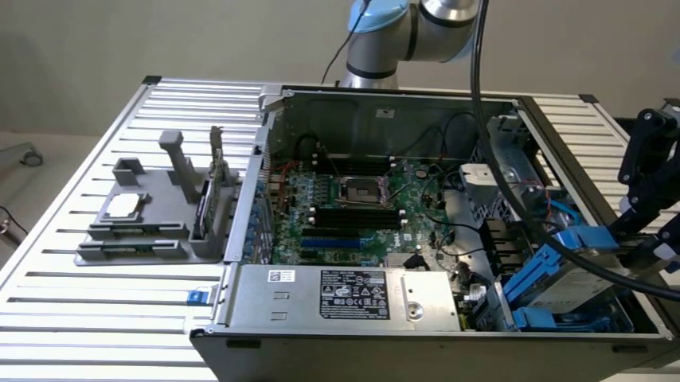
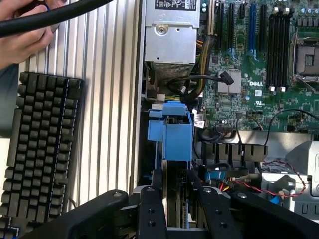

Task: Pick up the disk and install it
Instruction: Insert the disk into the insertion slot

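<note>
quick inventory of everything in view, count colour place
table: one, silver, under the case
computer case: one, dark, open, on the table
motherboard: one, green, inside the case
power supply: one, silver, inside the case
disk: one, silver in blue carrier, at the case's drive bay
holder: one, grey, on the table beside the case
chip: one, silver, on the holder
keyboard: one, black, on the table
hand: one, a person's, beyond the keyboard
robot arm: one, silver and blue, behind the case
jaws: one pair, black, closed on the disk

gripper (image 2: 174, 181) seemingly clamping disk (image 2: 177, 134), keyboard (image 2: 40, 149) beside
</note>
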### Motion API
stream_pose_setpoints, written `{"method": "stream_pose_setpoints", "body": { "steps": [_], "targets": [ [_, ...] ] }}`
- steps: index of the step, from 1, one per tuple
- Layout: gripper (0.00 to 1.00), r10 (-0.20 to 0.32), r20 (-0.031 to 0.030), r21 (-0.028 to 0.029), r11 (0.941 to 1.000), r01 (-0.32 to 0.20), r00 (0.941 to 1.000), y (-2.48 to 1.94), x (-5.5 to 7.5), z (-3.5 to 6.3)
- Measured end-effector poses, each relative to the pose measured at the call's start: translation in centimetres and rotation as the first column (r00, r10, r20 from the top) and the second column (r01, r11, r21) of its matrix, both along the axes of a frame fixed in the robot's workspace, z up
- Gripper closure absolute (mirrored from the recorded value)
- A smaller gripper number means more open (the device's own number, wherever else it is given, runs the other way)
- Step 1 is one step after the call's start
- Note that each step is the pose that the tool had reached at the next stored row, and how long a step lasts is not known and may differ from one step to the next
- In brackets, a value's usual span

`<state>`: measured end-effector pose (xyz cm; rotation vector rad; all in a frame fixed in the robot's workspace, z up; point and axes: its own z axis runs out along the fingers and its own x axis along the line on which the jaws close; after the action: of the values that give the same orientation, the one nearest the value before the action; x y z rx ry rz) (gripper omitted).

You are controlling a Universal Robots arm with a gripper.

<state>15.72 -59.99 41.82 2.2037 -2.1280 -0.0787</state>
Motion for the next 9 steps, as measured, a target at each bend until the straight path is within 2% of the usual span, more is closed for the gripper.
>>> {"method": "stream_pose_setpoints", "body": {
  "steps": [9],
  "targets": [
    [0.70,-0.003,0.0039,0.0018,1.0000,0.003,1.0000,-0.09,-0.26,0.00]
  ]
}}
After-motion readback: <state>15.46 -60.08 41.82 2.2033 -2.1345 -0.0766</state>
